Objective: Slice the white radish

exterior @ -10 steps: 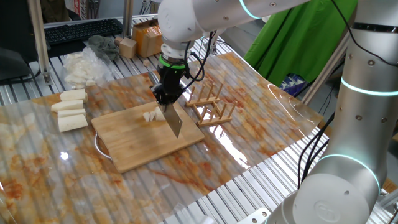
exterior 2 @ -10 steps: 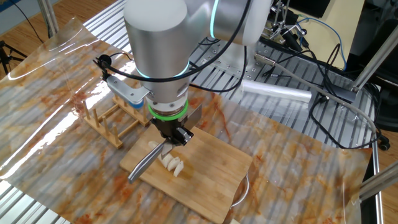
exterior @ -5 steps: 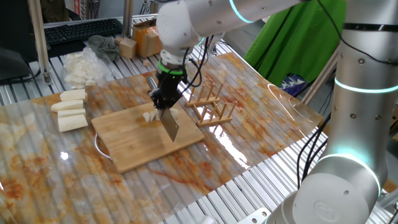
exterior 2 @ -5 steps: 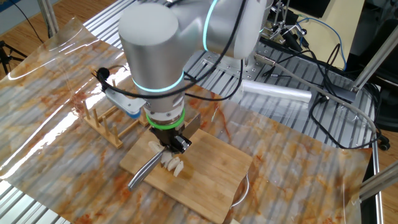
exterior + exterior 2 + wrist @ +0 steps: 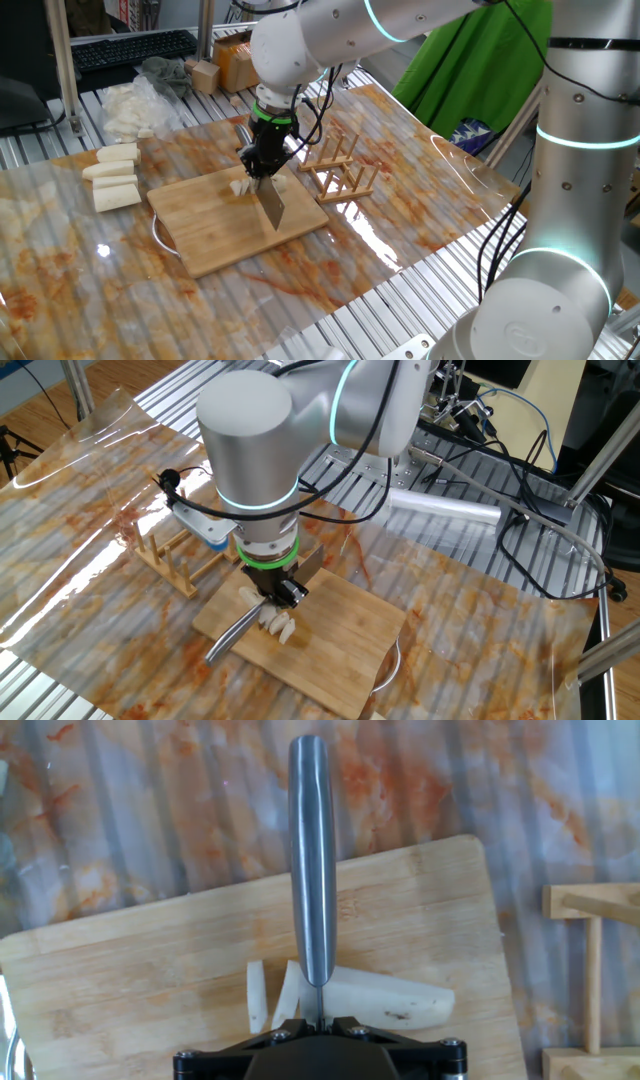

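The white radish lies on the wooden cutting board, with two thin slices cut off beside it. It also shows in one fixed view and in the other fixed view. My gripper is shut on a knife. The blade stands edge-down across the radish, next to the slices. In the other fixed view my gripper is right above the radish and the knife's handle points toward the board's near edge.
Three longer white radish blocks lie left of the board. A heap of white scraps on plastic sits behind them. A wooden rack stands right of the board, and also shows in the other fixed view. A clear sheet covers the table.
The gripper and knife have lowered slightly. The radish and slices stay in place.
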Controlling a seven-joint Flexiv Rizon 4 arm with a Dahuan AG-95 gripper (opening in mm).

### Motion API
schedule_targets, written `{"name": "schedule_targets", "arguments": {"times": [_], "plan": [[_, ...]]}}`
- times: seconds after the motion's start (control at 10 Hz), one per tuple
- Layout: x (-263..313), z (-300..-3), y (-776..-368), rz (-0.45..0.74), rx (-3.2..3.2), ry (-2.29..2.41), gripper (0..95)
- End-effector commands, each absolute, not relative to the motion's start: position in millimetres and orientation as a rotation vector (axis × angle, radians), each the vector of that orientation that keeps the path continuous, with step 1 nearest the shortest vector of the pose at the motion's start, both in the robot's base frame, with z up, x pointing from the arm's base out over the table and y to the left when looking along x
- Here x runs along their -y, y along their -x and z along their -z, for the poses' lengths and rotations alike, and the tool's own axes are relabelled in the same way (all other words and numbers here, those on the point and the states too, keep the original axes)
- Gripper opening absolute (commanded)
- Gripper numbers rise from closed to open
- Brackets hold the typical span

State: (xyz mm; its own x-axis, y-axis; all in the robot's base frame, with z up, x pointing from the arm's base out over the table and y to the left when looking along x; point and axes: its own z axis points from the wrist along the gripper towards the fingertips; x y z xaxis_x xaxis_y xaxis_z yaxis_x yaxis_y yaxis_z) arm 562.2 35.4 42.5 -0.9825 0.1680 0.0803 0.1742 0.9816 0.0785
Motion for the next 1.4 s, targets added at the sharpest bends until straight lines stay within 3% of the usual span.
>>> {"name": "schedule_targets", "arguments": {"times": [0.1, 0.4, 0.8, 1.4], "plan": [[-33, -51, -558, 0.129, 3.044, 0.259, 0.0], [-32, -59, -556, 0.105, 3.048, 0.245, 0.0], [-41, -27, -564, 0.103, 3.073, 0.242, 0.0], [-35, -52, -555, 0.094, 3.053, 0.234, 0.0]]}}
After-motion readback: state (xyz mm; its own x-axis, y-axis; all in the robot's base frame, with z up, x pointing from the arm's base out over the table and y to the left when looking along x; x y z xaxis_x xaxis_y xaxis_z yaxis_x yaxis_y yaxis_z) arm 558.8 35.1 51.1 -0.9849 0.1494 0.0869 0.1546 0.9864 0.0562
